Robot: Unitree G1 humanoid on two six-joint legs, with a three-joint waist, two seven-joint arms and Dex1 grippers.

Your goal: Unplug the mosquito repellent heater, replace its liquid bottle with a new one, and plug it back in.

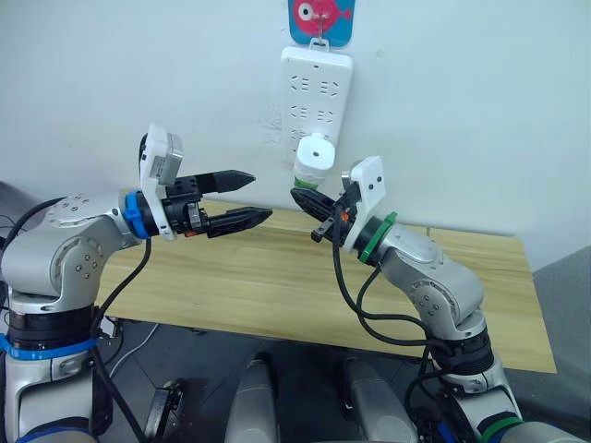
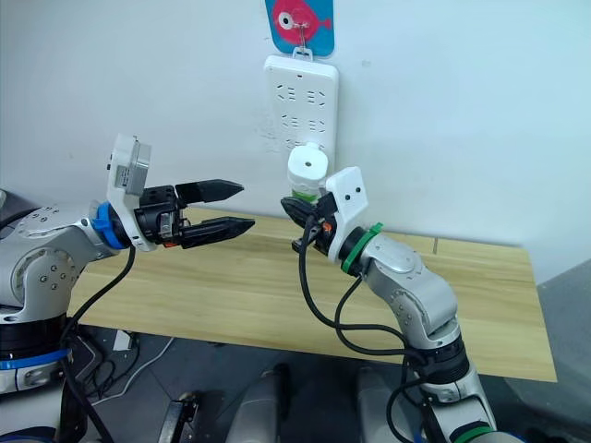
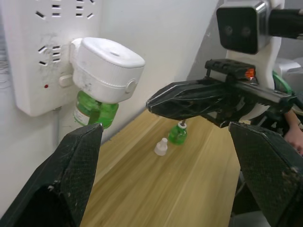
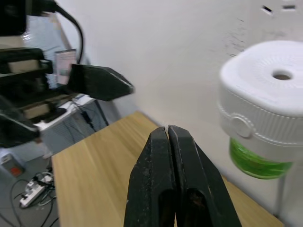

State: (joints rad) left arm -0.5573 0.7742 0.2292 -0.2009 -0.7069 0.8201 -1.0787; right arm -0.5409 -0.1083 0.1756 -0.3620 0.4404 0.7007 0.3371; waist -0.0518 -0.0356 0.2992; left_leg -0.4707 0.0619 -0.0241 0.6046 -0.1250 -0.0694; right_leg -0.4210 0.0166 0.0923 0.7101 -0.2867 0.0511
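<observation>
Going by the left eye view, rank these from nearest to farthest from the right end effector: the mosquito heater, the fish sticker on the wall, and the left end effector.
1. Mosquito heater, plugged into the power strip, just above the right end effector.
2. Left end effector, across the gap on the robot's left.
3. Fish sticker, highest on the wall, above the strip.

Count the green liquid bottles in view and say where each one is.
2. One bottle hangs under the heater, which is plugged into the power strip on the wall. A second bottle stands on the table beside a small white cap. Others may be hidden.
</observation>
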